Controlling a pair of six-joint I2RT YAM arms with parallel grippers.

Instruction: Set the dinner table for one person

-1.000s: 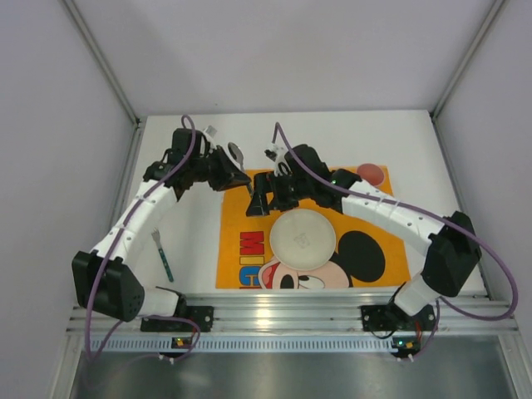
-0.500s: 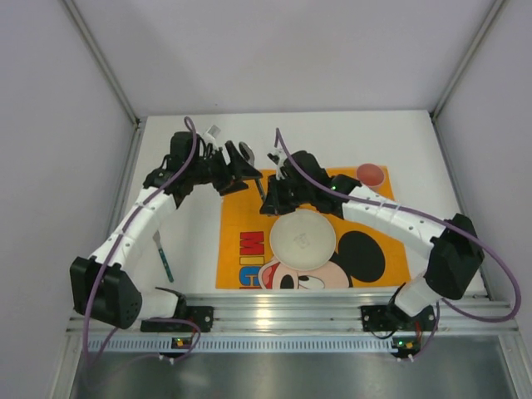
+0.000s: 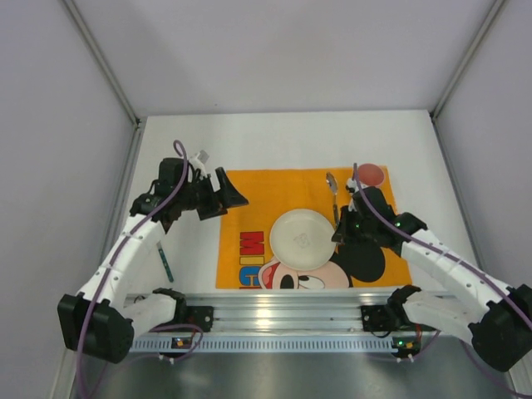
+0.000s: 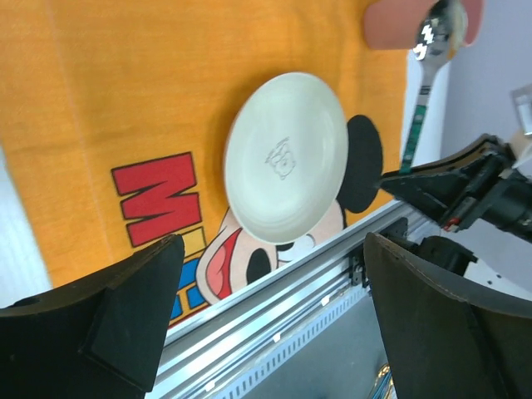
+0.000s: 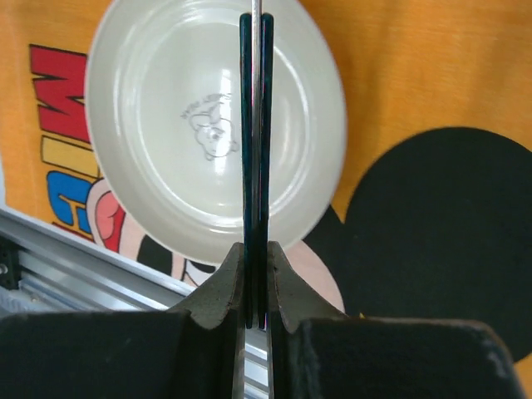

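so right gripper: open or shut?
Shut on the spoon. In the right wrist view the right gripper pinches the thin handle from both sides, with no gap showing.

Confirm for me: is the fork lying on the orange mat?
No, the fork lies on the white table, left of the orange mat and off its edge.

Left fingers (image 4: 108,320) spread, right fingers (image 5: 212,301) clamped together.

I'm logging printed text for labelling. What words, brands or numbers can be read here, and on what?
"MIC": red letters on the orange mat, the rest out of sight.
plate: small lettering on its centre emblem, too blurred to read.
spoon: nothing readable.
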